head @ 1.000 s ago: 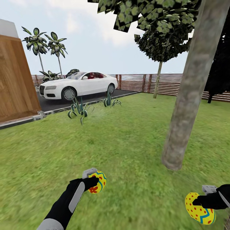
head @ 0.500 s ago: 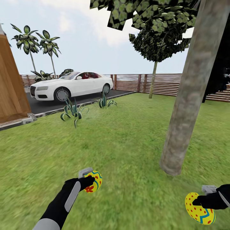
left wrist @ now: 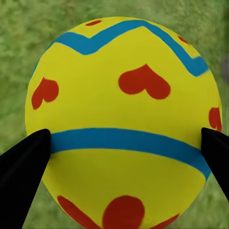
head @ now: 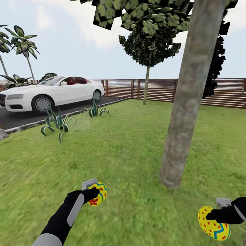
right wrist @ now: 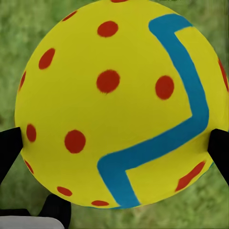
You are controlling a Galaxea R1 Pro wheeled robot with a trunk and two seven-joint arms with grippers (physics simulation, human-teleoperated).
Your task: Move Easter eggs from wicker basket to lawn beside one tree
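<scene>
Carrying stage, judged: two Easter eggs held above the lawn [head: 130, 143], none set down yet. Left gripper [head: 93, 193] at 7 o'clock in the head view, jaws clamped on the heart-patterned egg [head: 98, 194]. Right gripper [head: 214, 214] at 4 o'clock, jaws clamped on the dotted egg [head: 213, 224]. Tree [head: 186, 99] with grey-brown trunk at 2 o'clock, base near and between the two arms. Next move, judged: lowering each egg onto the grass just beside the trunk base, then releasing gently to prevent rolling. Beyond: spiky plants [head: 58, 122] at 10 o'clock, a white car [head: 51, 92] on a dark driveway, a slatted wooden fence [head: 160, 89] at 12 o'clock, palms, pale sky.
</scene>
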